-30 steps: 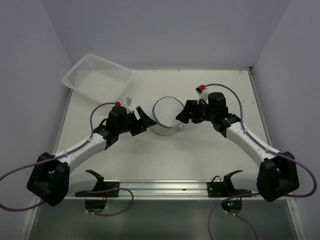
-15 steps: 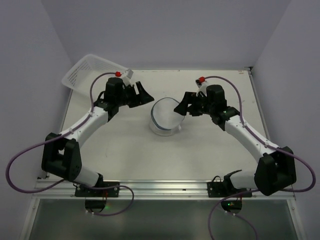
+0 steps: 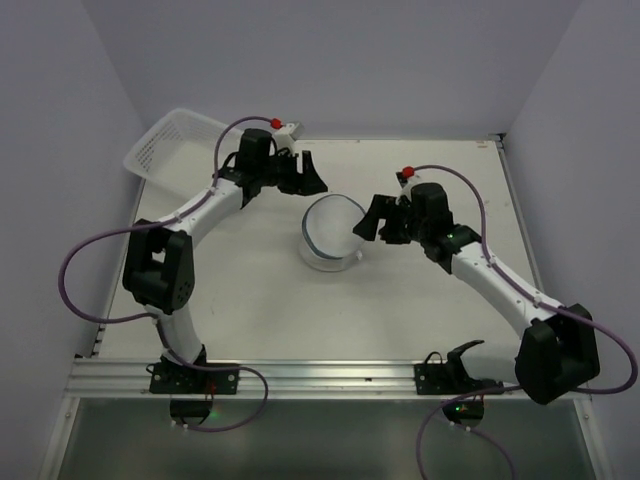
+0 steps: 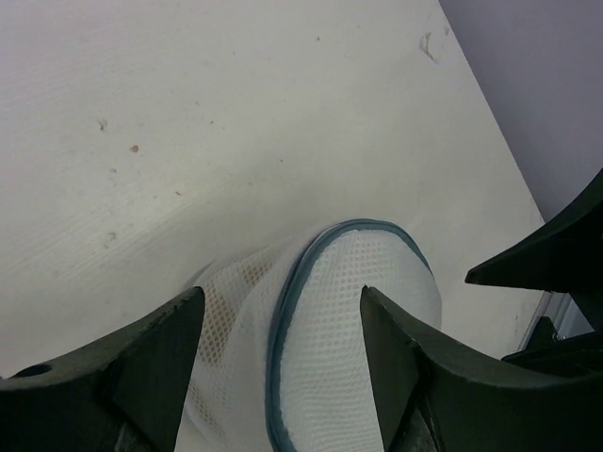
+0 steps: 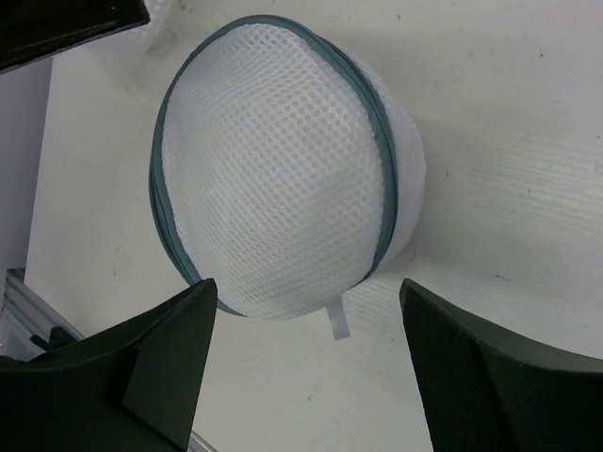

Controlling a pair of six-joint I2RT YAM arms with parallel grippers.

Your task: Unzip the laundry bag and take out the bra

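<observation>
The laundry bag (image 3: 331,232) is a round white mesh pod with a blue-grey zipper rim (image 5: 384,141), lying tilted at the middle of the table. Its zipper runs unbroken all round, and a small white tag (image 5: 337,319) hangs from it. My left gripper (image 3: 306,177) hovers open just behind and left of the bag (image 4: 358,320), fingers apart from it. My right gripper (image 3: 368,222) stands open at the bag's right side (image 5: 273,169), touching nothing. The bra is hidden; only a faint tan tint (image 4: 224,281) shows through the mesh.
A white plastic lattice basket (image 3: 172,146) lies tilted at the back left corner, behind my left arm. A metal rail (image 3: 320,374) runs along the near edge. Grey walls close in the left, back and right sides.
My left arm has swung from the bag's front left round to its back left. The right gripper has shifted slightly beside the bag. The bag has barely moved.
</observation>
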